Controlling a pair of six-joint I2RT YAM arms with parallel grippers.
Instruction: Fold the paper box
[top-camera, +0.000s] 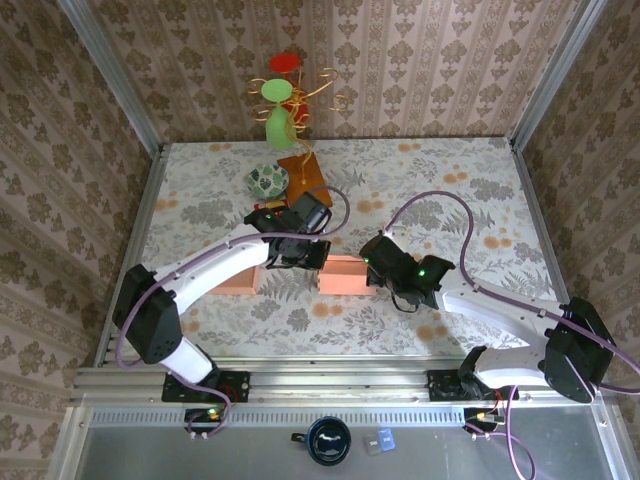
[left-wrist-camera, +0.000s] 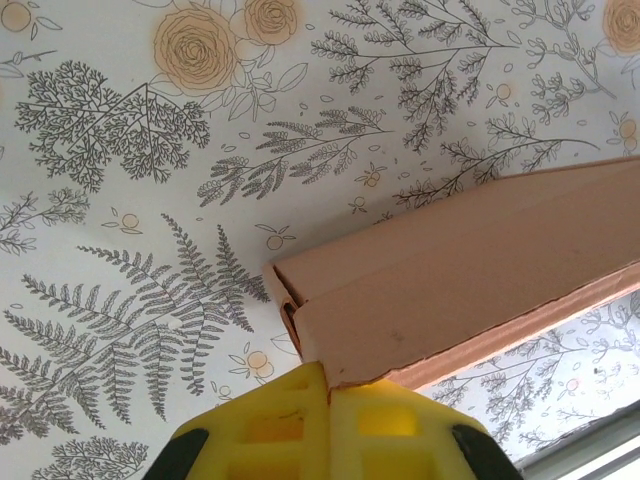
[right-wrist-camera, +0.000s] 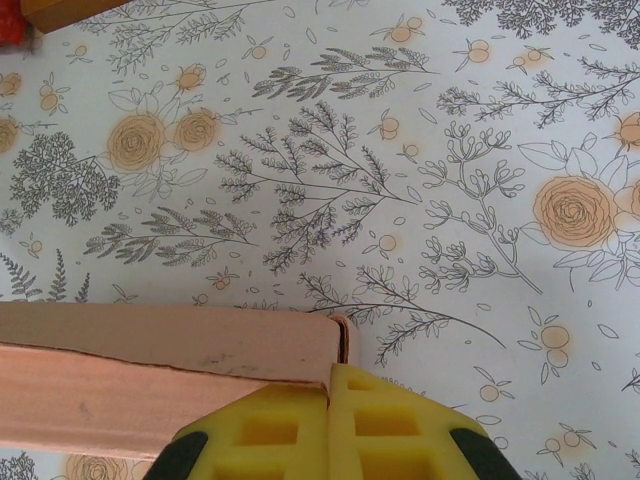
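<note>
Paper box (top-camera: 345, 277): a long salmon-pink carton held crosswise at mid-table above the floral table (top-camera: 450, 180), between the two arms. In the top view its middle stretch can be seen between the two grippers, which cover parts of it.

Left gripper (left-wrist-camera: 327, 385): yellow pads pressed together with no gap. In its wrist view, the lower corner of the box's end runs straight into the seam between the pads, which reads as a pinch on the cardboard. The contact point itself is covered by the pads. The box runs out of frame to the right, and a narrow folded slit shows at its near end.

Right gripper (right-wrist-camera: 328, 385): pads likewise closed tight, clamped at the opposite end of the box, whose end wall meets the seam. The box is cut off at the left edge, and the lower parts of the fingers fall outside the picture.

Fingertips of both grippers cannot be made out from above; the wrist housings cover them.

Far side of the table: a green ornament (top-camera: 280, 125) on a brown board (top-camera: 305, 170), with a patterned round object (top-camera: 267, 180) just beside it, detail too small to identify. A dark mug (top-camera: 327, 440) sits on the metal ledge before the arm bases.
</note>
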